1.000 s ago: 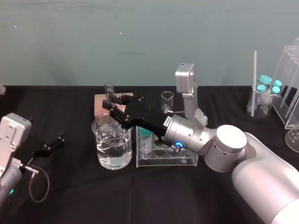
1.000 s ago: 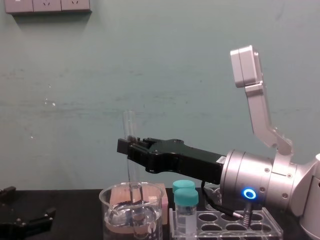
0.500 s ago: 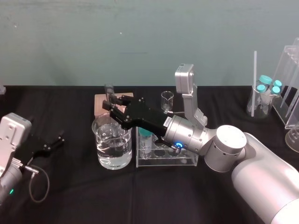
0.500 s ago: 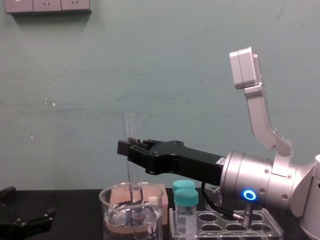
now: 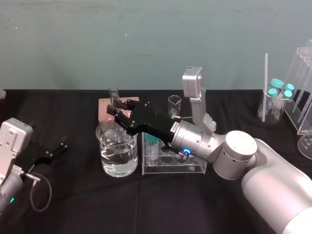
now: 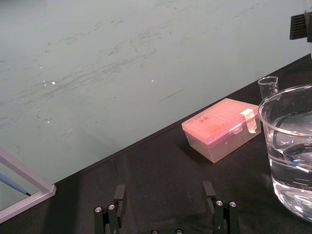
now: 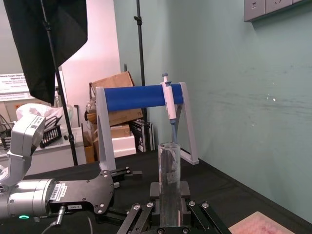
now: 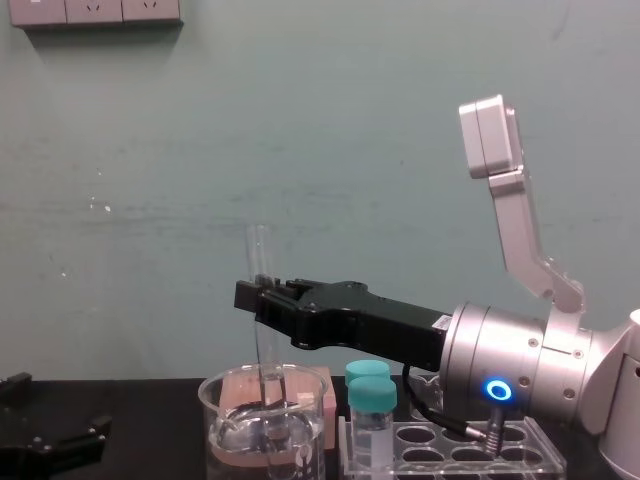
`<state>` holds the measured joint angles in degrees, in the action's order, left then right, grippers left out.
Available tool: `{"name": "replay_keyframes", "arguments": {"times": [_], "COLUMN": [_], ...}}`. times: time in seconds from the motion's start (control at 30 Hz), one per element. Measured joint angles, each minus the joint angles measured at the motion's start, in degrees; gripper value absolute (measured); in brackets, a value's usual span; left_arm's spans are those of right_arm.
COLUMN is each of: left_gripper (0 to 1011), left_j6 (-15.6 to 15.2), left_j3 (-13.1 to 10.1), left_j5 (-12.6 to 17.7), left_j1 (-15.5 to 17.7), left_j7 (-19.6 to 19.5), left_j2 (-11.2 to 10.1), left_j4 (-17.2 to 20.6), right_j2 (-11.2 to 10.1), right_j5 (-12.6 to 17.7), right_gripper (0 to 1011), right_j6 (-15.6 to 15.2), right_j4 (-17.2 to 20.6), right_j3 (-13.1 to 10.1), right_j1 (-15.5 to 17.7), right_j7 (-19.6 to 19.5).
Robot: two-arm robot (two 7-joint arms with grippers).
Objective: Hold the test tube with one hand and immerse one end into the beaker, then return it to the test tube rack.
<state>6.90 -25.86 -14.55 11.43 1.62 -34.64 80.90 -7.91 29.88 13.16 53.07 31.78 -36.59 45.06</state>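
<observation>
Right gripper (image 8: 262,296): clamped on test tube (image 8: 260,250), upright over beaker (image 8: 218,425); tip possibly just wetted. Lower straight, clear of rim. Left gripper (image 5: 59,148): spread, parked far left.

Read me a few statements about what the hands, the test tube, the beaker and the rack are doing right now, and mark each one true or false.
1. The right hand is shut on the test tube, held upright. True.
2. The tube's lower end is inside the beaker. True.
3. The beaker is empty. False: it holds clear liquid.
4. The left hand grips the test tube rack. False: it is open, off to the left, apart from the rack.
5. The rack holds nothing. False: teal-capped vials stand in it.
</observation>
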Motion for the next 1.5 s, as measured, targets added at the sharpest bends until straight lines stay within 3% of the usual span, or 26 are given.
{"name": "replay_keyframes", "arguments": {"times": [0.43,0.73,1.23,1.5], "left_gripper": [1000,1000,1000,1000], "left_j6": [0.0,0.0,0.0,0.0], "left_j3": [0.0,0.0,0.0,0.0], "left_j5": [0.0,0.0,0.0,0.0], "left_j1": [0.0,0.0,0.0,0.0], "left_j7": [0.0,0.0,0.0,0.0], "left_j2": [0.0,0.0,0.0,0.0], "left_j4": [0.0,0.0,0.0,0.0], "right_j2": [-0.1,-0.6,-3.8,-8.3], "right_j5": [0.0,0.0,1.3,-0.2], "right_gripper": [227,228,228,227], "right_j6": [0.1,1.3,3.2,4.1], "right_j4": [0.5,3.1,14.3,21.2], "right_j3": [-0.1,-0.6,-2.9,-6.9], "right_j1": [0.1,-0.2,1.0,4.0], "right_j7": [0.0,-0.2,-2.2,-8.3]}}
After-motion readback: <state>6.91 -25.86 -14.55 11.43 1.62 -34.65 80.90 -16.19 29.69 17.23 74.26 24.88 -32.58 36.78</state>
